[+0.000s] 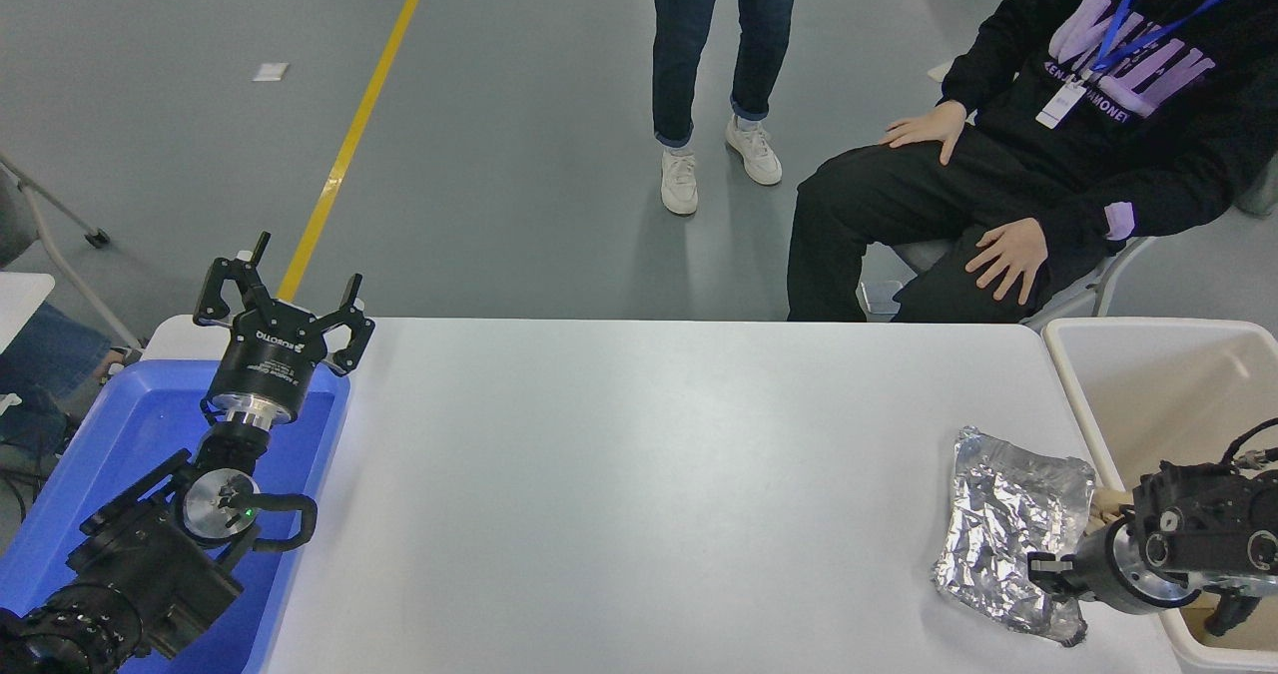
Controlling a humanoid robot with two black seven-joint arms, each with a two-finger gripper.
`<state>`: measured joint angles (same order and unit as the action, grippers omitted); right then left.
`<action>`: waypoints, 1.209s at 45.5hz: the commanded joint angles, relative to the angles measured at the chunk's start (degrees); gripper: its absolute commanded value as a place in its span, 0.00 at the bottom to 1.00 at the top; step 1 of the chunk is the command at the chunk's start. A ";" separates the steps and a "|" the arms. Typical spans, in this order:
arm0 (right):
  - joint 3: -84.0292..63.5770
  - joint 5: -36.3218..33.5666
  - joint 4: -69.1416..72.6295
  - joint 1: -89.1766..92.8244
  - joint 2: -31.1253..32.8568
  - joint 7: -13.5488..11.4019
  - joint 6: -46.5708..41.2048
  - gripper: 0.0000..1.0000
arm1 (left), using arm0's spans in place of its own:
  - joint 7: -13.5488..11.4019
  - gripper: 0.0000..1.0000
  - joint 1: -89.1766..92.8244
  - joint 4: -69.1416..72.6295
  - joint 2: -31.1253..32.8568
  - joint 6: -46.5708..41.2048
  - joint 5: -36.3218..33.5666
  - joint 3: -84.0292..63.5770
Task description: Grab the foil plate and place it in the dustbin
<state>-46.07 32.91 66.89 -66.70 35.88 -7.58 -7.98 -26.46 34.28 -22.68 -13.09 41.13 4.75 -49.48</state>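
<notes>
The foil plate (1008, 524), crinkled shiny silver, is tilted at the table's right end, with its right edge close to the dustbin. My right gripper (1040, 566) comes in from the right edge and is shut on the plate's near right rim. The dustbin (1073, 394), cream with a thick rim, stands against the table's right end, and the right arm reaches over its near corner. My left gripper (283, 293) is parked open at the lower left, above the blue tub.
A blue tub (90, 454) sits at the table's left end under the left arm. A bit of brown paper wad (1108, 501) shows between plate and arm. A person sits (1048, 155) at the far right and another stands (714, 65) beyond the table.
</notes>
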 commanded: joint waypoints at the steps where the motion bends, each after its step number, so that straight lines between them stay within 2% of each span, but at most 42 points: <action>1: 0.01 -0.04 2.45 -1.76 0.77 0.03 -0.02 0.00 | 0.00 0.98 0.00 0.00 0.00 0.00 0.00 0.00; 11: -2.62 -0.12 11.49 -8.87 3.93 0.03 -0.37 0.00 | 0.00 0.98 0.00 0.00 0.00 0.00 0.00 0.00; 20: -8.94 -0.12 18.09 -18.37 4.28 0.11 -0.90 0.00 | 0.09 0.98 0.00 0.00 0.00 0.00 0.00 0.00; 26: -12.20 -0.30 21.87 -24.34 4.81 1.51 -2.30 0.00 | 0.09 0.98 0.00 0.00 0.00 0.00 0.00 0.00; 30: -13.43 -1.26 22.49 -29.09 4.81 3.89 -7.03 0.00 | 0.09 0.98 0.00 0.00 0.00 0.00 0.00 0.00; 34: -13.78 -4.07 22.49 -34.71 5.07 5.91 -15.55 0.00 | 0.09 0.98 0.00 0.00 0.00 0.00 -0.09 0.00; 41: -16.68 -11.28 22.31 -44.03 4.72 6.00 -26.11 0.00 | 0.09 0.98 0.00 0.00 0.00 0.00 -0.09 0.00; 49: -18.97 -14.18 22.31 -54.40 4.90 6.00 -37.02 0.00 | 0.09 0.98 0.00 0.00 0.00 0.00 -0.09 0.00; 55: -19.23 -16.20 22.31 -60.64 5.07 6.00 -37.02 0.00 | 0.09 0.98 0.00 0.00 0.00 0.00 -0.09 0.00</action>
<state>-63.31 21.23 88.86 -114.69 40.74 -2.02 -37.16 -26.38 34.28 -22.67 -13.10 41.13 4.66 -49.48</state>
